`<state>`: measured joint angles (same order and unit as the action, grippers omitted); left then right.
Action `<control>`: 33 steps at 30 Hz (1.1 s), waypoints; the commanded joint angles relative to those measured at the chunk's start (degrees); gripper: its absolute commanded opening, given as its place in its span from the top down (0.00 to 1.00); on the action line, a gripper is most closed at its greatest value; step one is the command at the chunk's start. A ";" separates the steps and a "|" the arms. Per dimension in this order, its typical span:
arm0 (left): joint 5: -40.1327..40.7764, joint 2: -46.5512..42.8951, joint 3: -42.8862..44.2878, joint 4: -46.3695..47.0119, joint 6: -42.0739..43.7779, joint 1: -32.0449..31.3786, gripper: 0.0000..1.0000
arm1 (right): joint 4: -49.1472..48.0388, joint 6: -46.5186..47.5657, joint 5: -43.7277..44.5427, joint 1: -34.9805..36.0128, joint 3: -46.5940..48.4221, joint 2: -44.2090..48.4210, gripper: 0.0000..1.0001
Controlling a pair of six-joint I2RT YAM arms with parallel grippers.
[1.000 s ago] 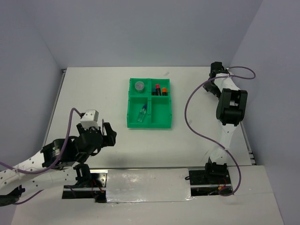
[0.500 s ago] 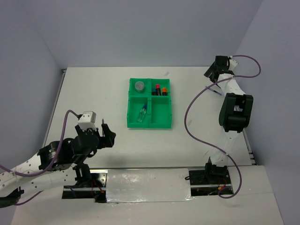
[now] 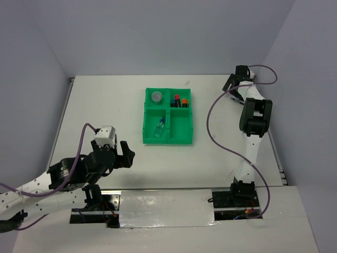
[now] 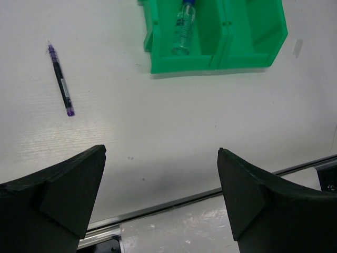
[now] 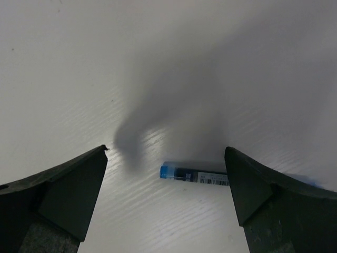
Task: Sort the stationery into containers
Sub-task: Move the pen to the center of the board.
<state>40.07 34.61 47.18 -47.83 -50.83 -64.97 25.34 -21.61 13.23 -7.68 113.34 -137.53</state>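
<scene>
Right gripper: jaws wide apart, directly above marker. Marker's long axis runs jaw to jaw; wrist turn likely needed before closing. Left gripper: also apart.

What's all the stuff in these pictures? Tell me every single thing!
tray: one, green, middle of the table, four compartments
disc: one, grey, tray's far-left compartment
markers: two, black, one with a red cap and one with an orange cap, tray's far-right compartment
bottle: one, clear with blue cap, tray's near-left compartment
pen: one, dark with purple ends, on the table outside the tray
blue marker: one, black with blue cap, on the table below the right gripper
table: one, white
left gripper: one, black, open, near left
right gripper: one, black, open, far right
</scene>
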 commanded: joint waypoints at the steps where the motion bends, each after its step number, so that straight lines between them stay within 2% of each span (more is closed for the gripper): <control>1: -0.79 -1.12 -0.16 2.57 1.70 -0.25 0.01 | 4.19 -1.34 -5.49 -0.40 2.25 1.21 0.00; 3: -0.96 -1.30 -0.42 2.92 1.78 -0.42 0.01 | 4.80 -1.51 -4.27 -0.32 -2.12 4.19 0.00; 6: -1.31 -1.65 -0.68 3.27 1.96 -0.33 0.01 | 0.94 -0.63 -8.31 -0.58 -7.77 8.58 0.00; 10: -0.96 -1.82 -0.33 2.40 1.35 -0.42 0.01 | 1.55 -1.94 -11.12 -0.40 -10.94 11.23 0.00; 18: -1.05 -4.20 -1.21 3.27 1.35 -0.77 0.01 | -3.80 -2.39 -12.97 1.17 -20.69 18.26 0.00; 23: -0.09 -3.32 -0.95 2.31 0.64 -0.95 0.01 | -3.37 -2.39 -11.30 3.46 -20.09 21.08 0.00; 28: 1.14 -3.06 -0.51 1.52 -0.15 -0.95 0.01 | -1.53 -4.41 -8.50 7.41 -16.05 19.85 0.00; 33: 4.74 -2.36 0.46 -1.03 -2.08 -0.95 0.01 | 3.56 -11.16 -4.19 12.69 -3.94 12.57 0.00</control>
<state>41.36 31.68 46.46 -47.86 -51.09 -65.63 27.05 -27.81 5.28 2.70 102.00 -122.19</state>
